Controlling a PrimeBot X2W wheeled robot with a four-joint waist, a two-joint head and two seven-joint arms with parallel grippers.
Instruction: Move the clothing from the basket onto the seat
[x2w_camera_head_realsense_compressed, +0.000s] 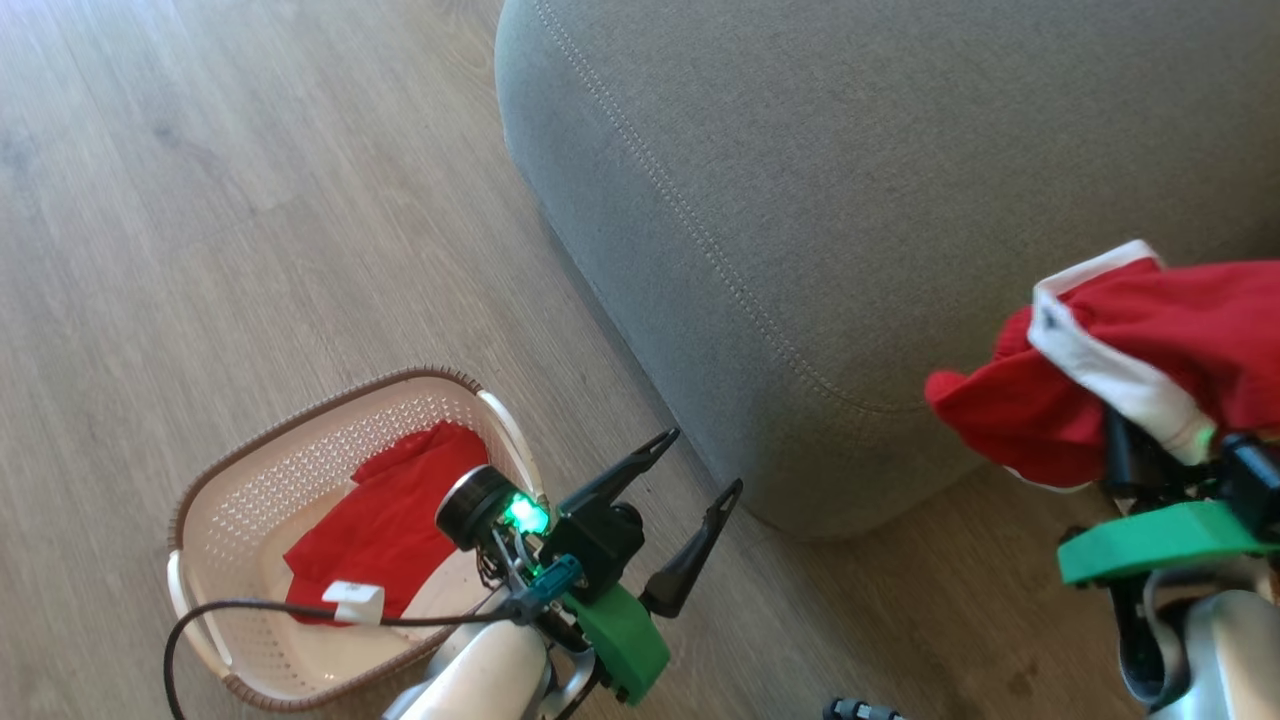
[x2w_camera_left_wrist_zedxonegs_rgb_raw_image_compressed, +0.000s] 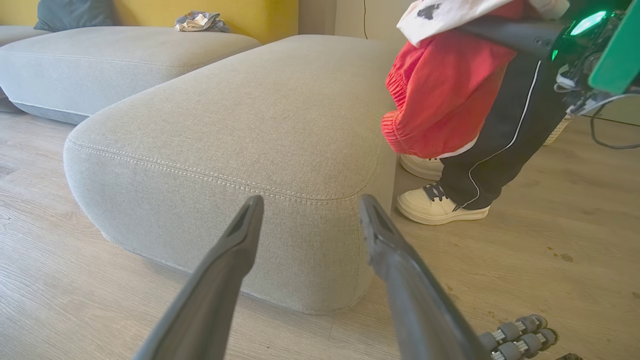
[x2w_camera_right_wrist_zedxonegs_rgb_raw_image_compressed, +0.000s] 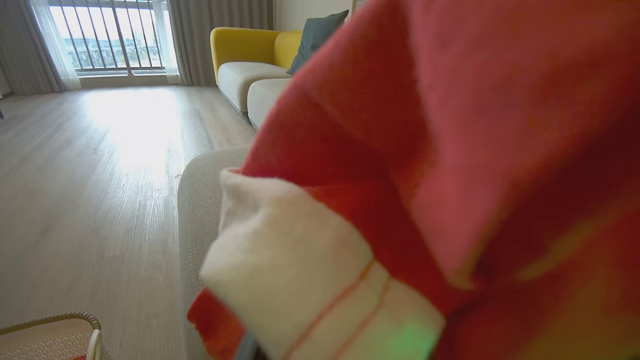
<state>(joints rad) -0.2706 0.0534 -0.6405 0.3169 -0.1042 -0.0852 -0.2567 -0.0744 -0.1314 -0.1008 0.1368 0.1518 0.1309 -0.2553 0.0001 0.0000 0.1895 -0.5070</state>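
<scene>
Ample floor (x2w_camera_head_realsense_compressed: 250, 200) around the round-cornered seat (x2w_camera_head_realsense_compressed: 900, 200); left gripper (x2w_camera_head_realsense_compressed: 706, 460) low, apart; right gripper (x2w_camera_head_realsense_compressed: 1125, 440) clamped on red clothing (x2w_camera_head_realsense_compressed: 1010, 410).

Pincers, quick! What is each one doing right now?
Left pincer: open, holding nothing.
Right pincer: shut on a red garment.

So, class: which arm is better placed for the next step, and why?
Right: the right gripper is shut on a red garment beside the seat, likely ready to lay it down. The left gripper is open, empty, by the basket.
</scene>
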